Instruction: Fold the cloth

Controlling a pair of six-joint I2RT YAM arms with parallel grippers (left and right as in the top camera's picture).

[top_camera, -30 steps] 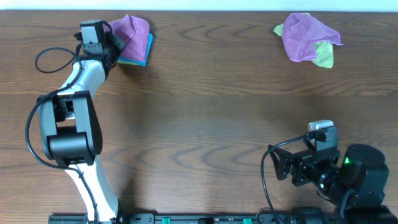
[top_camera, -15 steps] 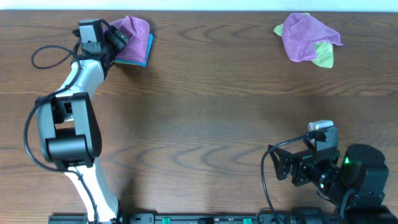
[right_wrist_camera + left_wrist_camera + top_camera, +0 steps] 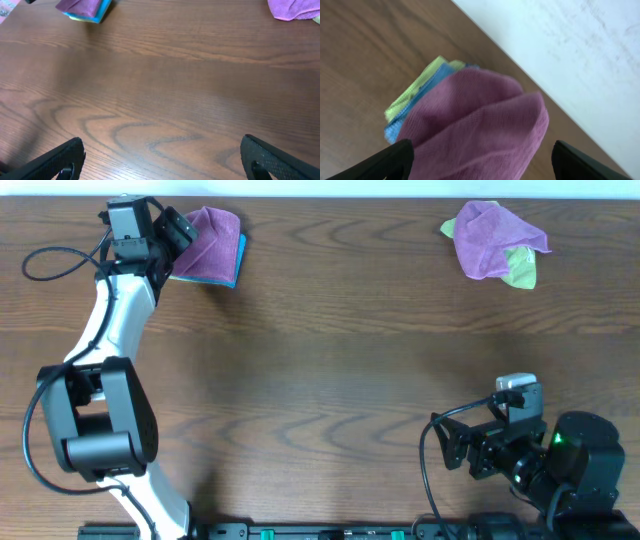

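Purple cloth (image 3: 208,242) just beside the left gripper (image 3: 178,230)

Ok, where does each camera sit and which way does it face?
Overhead: above the table, looking down; both arms show.
Left wrist: on the left gripper, facing the cloth closely; open fingertips below.
Right wrist: on the right gripper, facing across the table; open fingertips below.
Shared: all see the cloth.

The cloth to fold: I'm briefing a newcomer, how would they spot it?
Go to the table's far left corner, by the left gripper. The cloth lies folded there on a turquoise cloth. The far-right cloth is purple too, but bunched with a lime-green one.
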